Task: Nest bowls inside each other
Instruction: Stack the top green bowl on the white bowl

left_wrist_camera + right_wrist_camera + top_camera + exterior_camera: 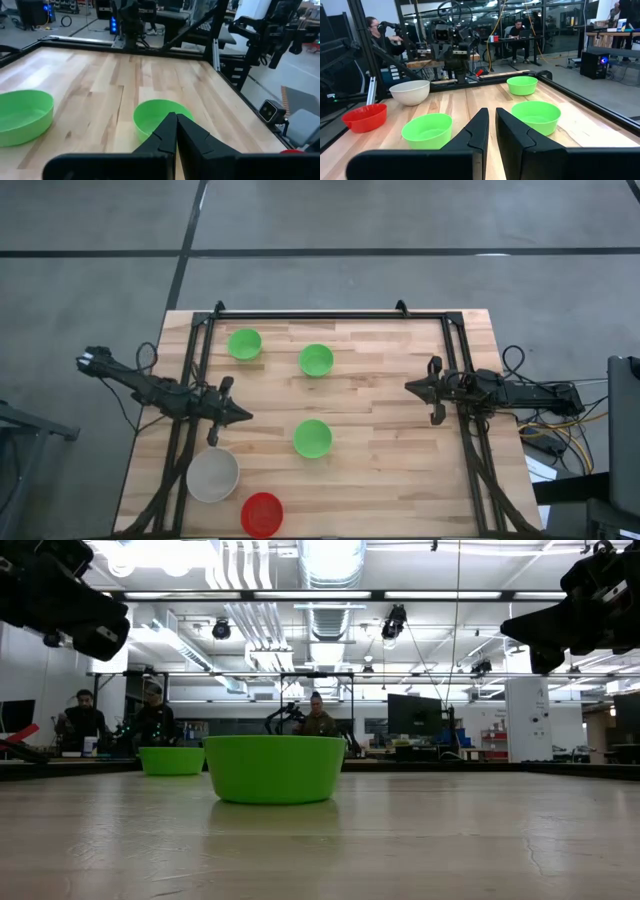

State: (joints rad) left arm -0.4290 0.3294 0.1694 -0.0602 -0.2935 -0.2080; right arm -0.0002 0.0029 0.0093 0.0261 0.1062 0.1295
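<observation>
Three green bowls stand on their bases on the wooden table: two toward the far edge (244, 343) (316, 360) and one at the middle (312, 438). A pale grey-white bowl (213, 475) and a red bowl (262, 514) sit near the front left. My left gripper (243, 417) hovers shut above the table at the left, just beyond the grey-white bowl, pointing at the middle green bowl (159, 116). My right gripper (409, 387) waits at the right, level, with a narrow gap between its fingers (491, 116). Neither gripper holds anything.
A black metal frame (330, 315) runs along the table's far edge and down both sides. Bare wood lies between the middle green bowl and my right gripper. People sit at desks in the room beyond the table (316, 718).
</observation>
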